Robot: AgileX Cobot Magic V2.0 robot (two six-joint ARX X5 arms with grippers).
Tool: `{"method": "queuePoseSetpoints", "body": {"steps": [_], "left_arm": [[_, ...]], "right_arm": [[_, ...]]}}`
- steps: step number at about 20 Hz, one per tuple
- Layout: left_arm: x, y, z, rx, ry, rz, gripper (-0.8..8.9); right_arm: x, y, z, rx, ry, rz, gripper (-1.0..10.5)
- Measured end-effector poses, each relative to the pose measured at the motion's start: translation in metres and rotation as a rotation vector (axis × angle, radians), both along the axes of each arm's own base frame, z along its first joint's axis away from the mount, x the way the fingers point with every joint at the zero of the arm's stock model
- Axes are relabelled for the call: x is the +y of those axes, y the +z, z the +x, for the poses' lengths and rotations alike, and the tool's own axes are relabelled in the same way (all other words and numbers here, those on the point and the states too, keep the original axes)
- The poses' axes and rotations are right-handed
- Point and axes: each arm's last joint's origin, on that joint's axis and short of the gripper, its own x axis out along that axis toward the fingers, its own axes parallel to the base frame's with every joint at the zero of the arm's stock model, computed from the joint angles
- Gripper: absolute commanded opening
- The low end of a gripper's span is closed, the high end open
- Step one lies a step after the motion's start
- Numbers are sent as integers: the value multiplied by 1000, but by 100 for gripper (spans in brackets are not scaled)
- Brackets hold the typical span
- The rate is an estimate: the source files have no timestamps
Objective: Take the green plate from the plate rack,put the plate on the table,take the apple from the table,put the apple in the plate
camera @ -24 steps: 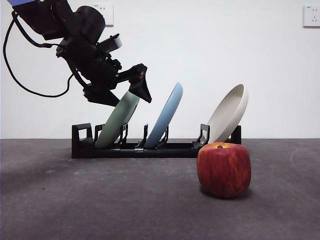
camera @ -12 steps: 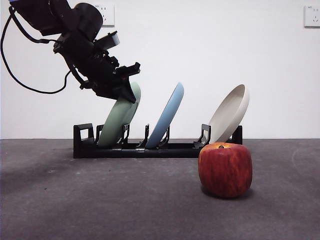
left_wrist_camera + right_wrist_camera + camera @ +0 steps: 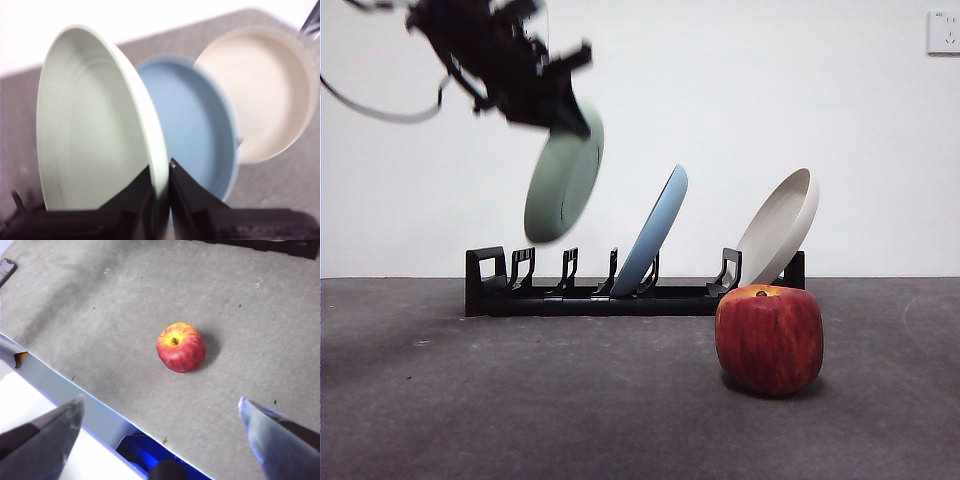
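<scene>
My left gripper (image 3: 568, 112) is shut on the rim of the green plate (image 3: 563, 180) and holds it in the air above the black plate rack (image 3: 620, 292). In the left wrist view the plate (image 3: 95, 130) stands on edge between my gripper's jaws (image 3: 161, 186). The red apple (image 3: 769, 338) sits on the dark grey table (image 3: 520, 400) in front of the rack's right end. My right gripper (image 3: 160, 412) is open, high above the apple (image 3: 181, 347).
A light blue plate (image 3: 653, 230) and a beige plate (image 3: 778, 228) lean in the rack; both show in the left wrist view, the blue plate (image 3: 200, 130) and the beige plate (image 3: 260, 95). The table's near edge (image 3: 65, 385) runs below the right gripper.
My left gripper closed on the green plate's rim and lifted it up out of the rack's left slot. The apple and the other plates have not moved.
</scene>
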Motion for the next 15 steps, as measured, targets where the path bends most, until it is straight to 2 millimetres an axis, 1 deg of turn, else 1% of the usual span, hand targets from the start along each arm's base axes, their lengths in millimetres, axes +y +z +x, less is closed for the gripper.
{"method": "queuePoseSetpoints", "body": {"steps": [2,4,6,9,11,13,15], "left_arm": [[5,26,-17,-44,-6,-16,-9],[11,46,-39,-35,-12,-7,-8],[13,61,-67,-19,-48,53,-6],[5,79,-114,-43,-111,213,-5],[-2,84,-142,-37,-127,326,-5],[-10,77,-157,12,-154,428,-5],[-20,64,-165,42,-177,510,-5]], "right_arm": [[0,0,0,0,0,0,661],[0,0,0,0,0,0,661],[0,0,0,3,-3,3,661],[0,0,0,9,-9,8,661],[0,0,0,9,-10,8,661],[0,0,0,9,-10,8,661],[0,0,0,11,-12,10,661]]}}
